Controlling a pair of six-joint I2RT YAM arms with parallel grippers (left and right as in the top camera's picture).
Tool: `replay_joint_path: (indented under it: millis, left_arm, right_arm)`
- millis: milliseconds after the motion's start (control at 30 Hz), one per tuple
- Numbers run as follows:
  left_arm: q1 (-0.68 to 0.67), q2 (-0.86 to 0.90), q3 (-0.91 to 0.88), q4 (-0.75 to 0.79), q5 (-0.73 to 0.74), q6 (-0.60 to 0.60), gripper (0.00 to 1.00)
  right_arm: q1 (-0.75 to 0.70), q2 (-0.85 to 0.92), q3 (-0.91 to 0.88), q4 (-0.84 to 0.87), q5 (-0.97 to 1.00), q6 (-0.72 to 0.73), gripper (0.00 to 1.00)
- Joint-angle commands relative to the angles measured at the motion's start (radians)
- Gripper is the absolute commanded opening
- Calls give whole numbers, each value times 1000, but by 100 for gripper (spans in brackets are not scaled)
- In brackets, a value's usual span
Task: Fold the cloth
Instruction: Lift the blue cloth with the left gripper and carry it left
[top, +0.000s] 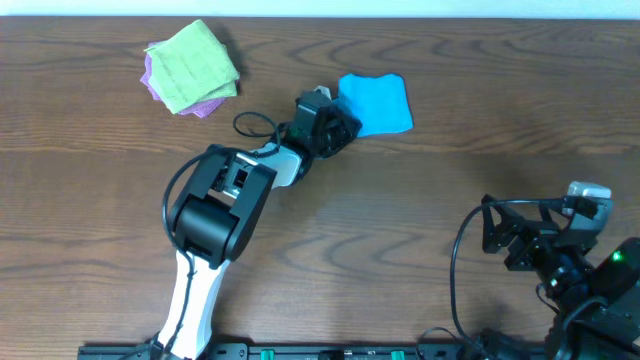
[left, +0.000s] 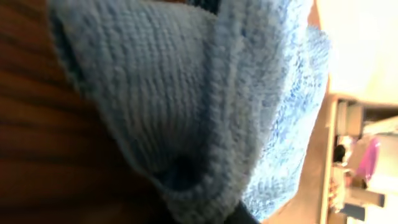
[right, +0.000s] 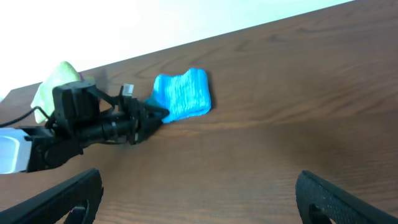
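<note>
The sky-blue cloth (top: 380, 100) lies folded in a small bundle at the back middle of the wooden table; it also shows in the right wrist view (right: 183, 93). My left gripper (top: 345, 125) is at the cloth's near-left edge, its fingers drawn to a point there (right: 160, 114). In the left wrist view the cloth (left: 186, 93) fills the frame, with a rolled hem right at the jaws (left: 208, 211). My right gripper (top: 497, 238) is open and empty over bare table at the front right, its fingers wide apart (right: 199, 199).
A light green cloth (top: 195, 65) lies on a purple cloth (top: 210, 103) at the back left; the green one also shows in the right wrist view (right: 53, 90). A black cable (top: 255, 125) loops beside the left arm. The table's far edge lies just behind the cloths.
</note>
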Motion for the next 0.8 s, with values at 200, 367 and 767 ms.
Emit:
replay_joint_path:
  millis: [200,367,767]
  left_arm:
    - [67,69,21,-11,103,174,6]
    - [126,39,127,-81,204,227,6]
    - [192,-66,454,-549,195,429,6]
  right_arm:
    - [-8,-4,-3,2,4,13,99]
    - [-8,-4,-3,2,4,13,99]
    - [-8,-4,-3,2,4,13,99]
